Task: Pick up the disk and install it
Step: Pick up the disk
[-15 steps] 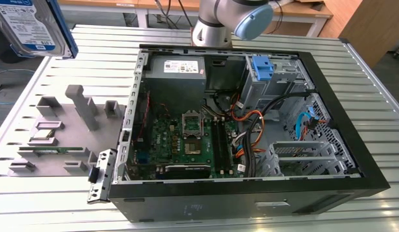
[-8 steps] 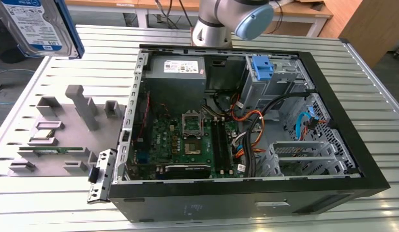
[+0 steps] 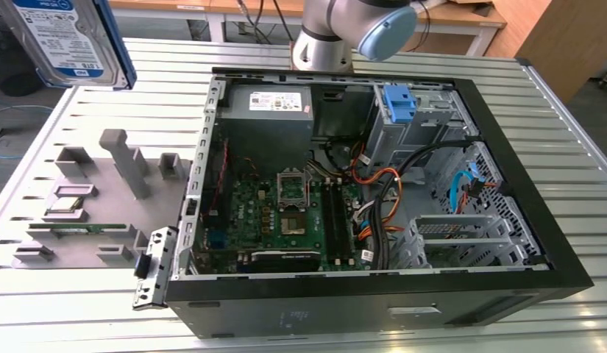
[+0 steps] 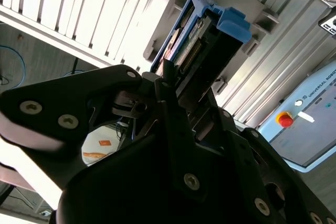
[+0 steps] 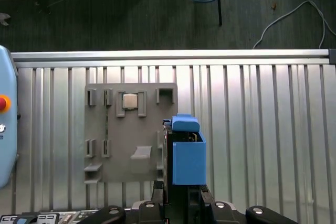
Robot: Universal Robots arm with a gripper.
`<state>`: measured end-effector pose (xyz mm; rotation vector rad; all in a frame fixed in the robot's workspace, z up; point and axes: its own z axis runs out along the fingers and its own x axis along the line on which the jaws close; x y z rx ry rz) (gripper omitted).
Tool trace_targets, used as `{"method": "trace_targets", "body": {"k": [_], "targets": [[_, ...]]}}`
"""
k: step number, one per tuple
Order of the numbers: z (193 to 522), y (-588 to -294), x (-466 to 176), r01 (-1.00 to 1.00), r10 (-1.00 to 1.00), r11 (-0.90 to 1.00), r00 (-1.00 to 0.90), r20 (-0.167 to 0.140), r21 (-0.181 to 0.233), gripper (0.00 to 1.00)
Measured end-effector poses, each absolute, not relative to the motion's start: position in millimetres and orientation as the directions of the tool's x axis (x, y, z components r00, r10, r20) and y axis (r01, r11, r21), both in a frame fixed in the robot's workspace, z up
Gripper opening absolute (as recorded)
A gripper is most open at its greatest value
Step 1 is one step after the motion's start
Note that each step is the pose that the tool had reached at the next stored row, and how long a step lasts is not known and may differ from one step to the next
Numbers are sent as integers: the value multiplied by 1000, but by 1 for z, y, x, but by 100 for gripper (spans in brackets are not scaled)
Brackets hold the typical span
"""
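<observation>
My hand (image 4: pixel 179 97) pinches the disk (image 5: pixel 188 161) high over the grey parts tray (image 5: pixel 121 140), so its carrier clears the slots, I reckon.

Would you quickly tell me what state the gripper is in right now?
Gripper: closed, holding the disk.

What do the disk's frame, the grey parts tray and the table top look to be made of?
The disk sits in a frame that looks like matte blue moulded plastic, evenly coloured. The grey tray looks like matte plastic too, with moulded slots; possibly printed. The table looks like aluminium: silvery ribbed slats with a soft sheen.
</observation>
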<state>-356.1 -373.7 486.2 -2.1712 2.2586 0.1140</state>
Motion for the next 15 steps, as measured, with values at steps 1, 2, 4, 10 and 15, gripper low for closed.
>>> {"method": "trace_targets", "body": {"k": [1,2,4,10,15], "targets": [[486,-374,-355,-998,-998,38,-41,-55,48,35],[486,-374,-354,-998,-998,38,-41,-55,48,35],[486,-374,-351,-998,-998,38,-41,-55,48,35],[486,-374,-346,-998,-998,38,-41,-55,48,35],[486,-374,-346,-998,-998,38,-41,-55,48,35]]}}
